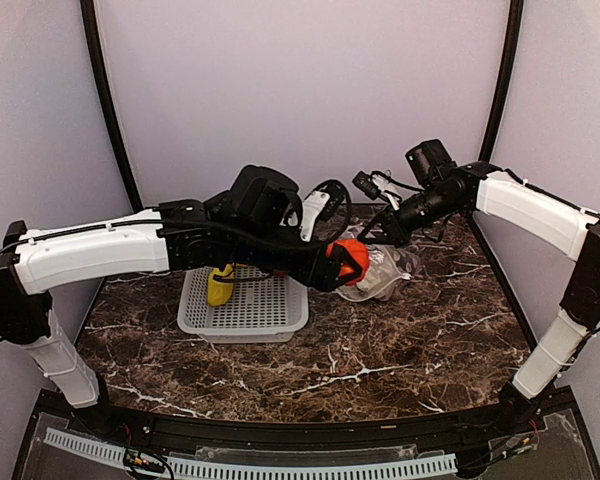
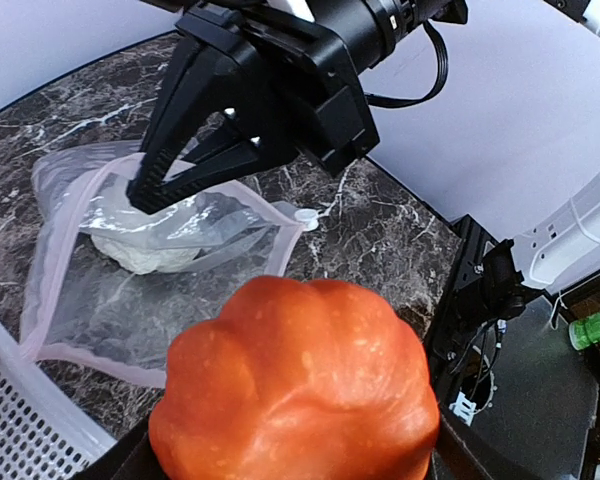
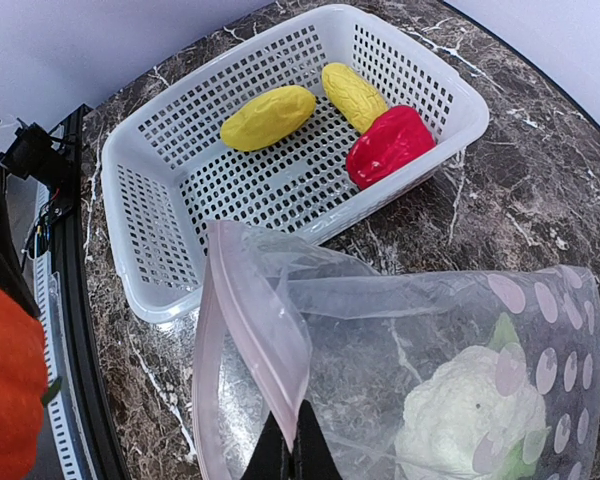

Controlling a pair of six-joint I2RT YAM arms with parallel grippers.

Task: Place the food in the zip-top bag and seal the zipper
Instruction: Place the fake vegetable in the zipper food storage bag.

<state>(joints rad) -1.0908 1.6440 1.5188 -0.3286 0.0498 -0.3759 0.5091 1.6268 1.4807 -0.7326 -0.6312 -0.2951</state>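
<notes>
Orange pumpkin (image 2: 295, 385) in left gripper (image 1: 348, 263); right gripper (image 2: 148, 190) pinches bag (image 2: 110, 300)

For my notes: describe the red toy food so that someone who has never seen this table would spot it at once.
Start at the white mesh basket on the dark marble table. Three toy foods lie gathered at one end of it: two yellow pieces and the red piece. It is the only red one, squat and lumpy, while its neighbours are long and yellow.
</notes>
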